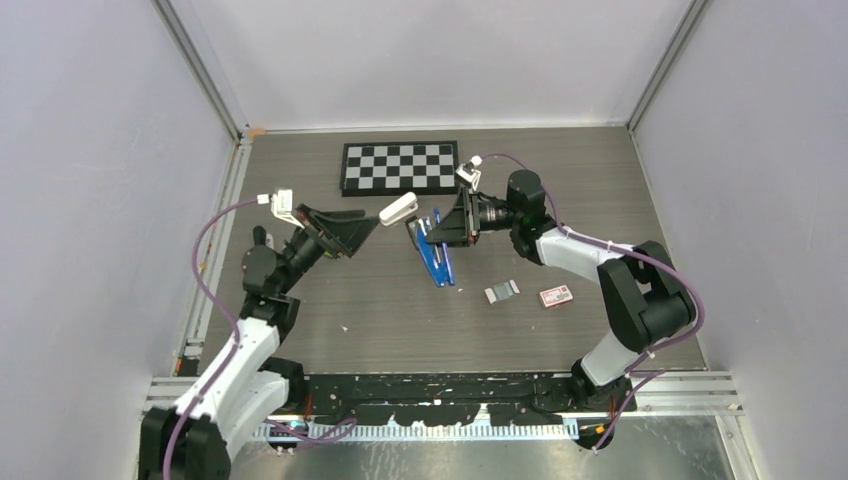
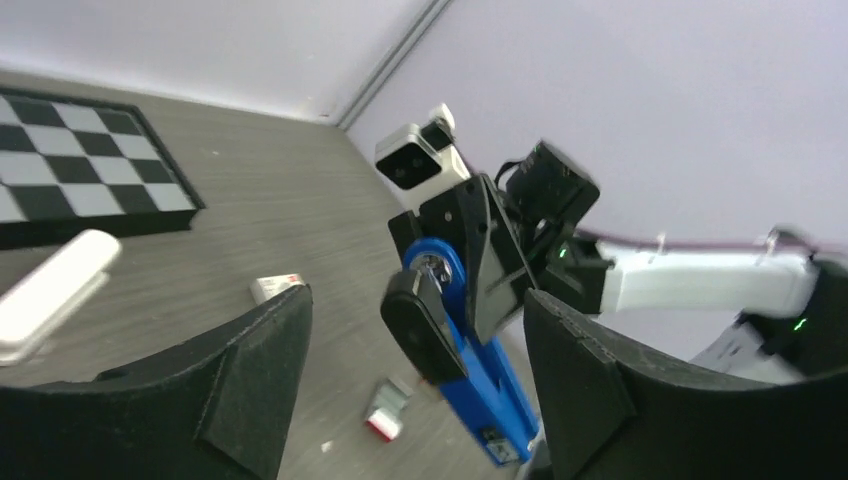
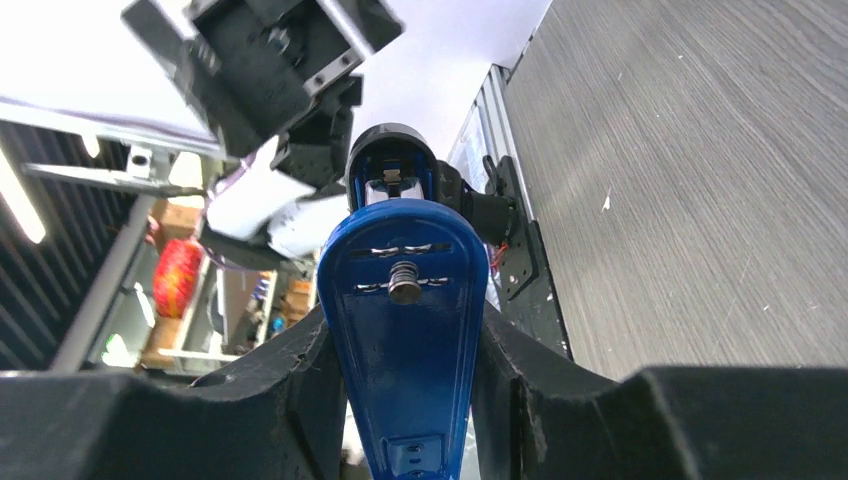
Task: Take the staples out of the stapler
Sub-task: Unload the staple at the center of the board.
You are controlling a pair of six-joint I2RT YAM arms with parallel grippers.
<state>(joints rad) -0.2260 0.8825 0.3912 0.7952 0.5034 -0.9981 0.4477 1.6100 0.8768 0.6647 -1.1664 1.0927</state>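
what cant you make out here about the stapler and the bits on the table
Staples left in the blue stapler: the right wrist view shows only one blue face, and the top view is too small.
Its near end: cut off by the bottom edge of the right wrist view.
The grey piece: too small in the top view to tell if it is staples.
Print on the red box: too small.

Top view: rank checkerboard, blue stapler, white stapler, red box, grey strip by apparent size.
1. checkerboard
2. blue stapler, opened out
3. white stapler
4. red box and grey strip: look alike, not ranked
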